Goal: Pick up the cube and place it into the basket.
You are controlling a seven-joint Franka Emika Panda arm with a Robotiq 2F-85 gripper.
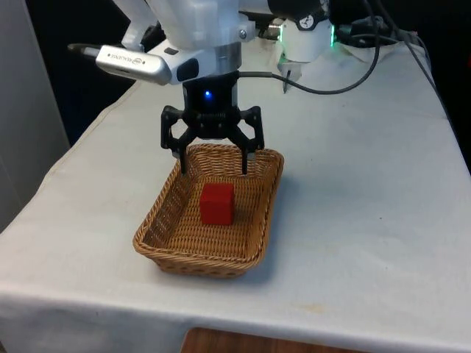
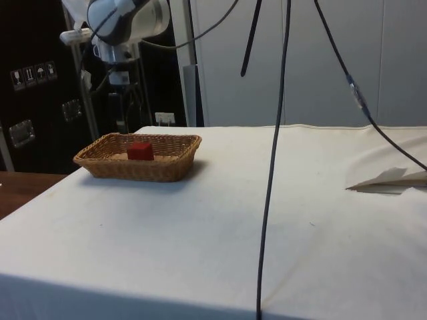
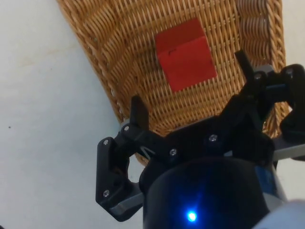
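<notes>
Well, from where I stand the job looks as good as finished. The red cube sits flat on the woven floor of the basket, roughly in the middle, touching nothing but the wicker under it. From the side view the cube pokes just above the basket's near rim, upright and not leaning on any wall.

The gripper hangs above the far end of the basket, towards the robot, with its 2 fingers spread wide and nothing between them. In the wrist view the cube lies well clear of the fingertips, with bare wicker between them, so the hand is free of its load.

The basket itself rests on the white cloth near the front edge of the table, on the front view's left of centre. A black cable dangles across the side view and touches nothing that matters here.

As I judge it, the picking and the placing are both done: the cube is inside and released. What may be left is only for the arm to lift away and retire, taking care that the open fingers do not clip the far rim of the basket on the way.
</notes>
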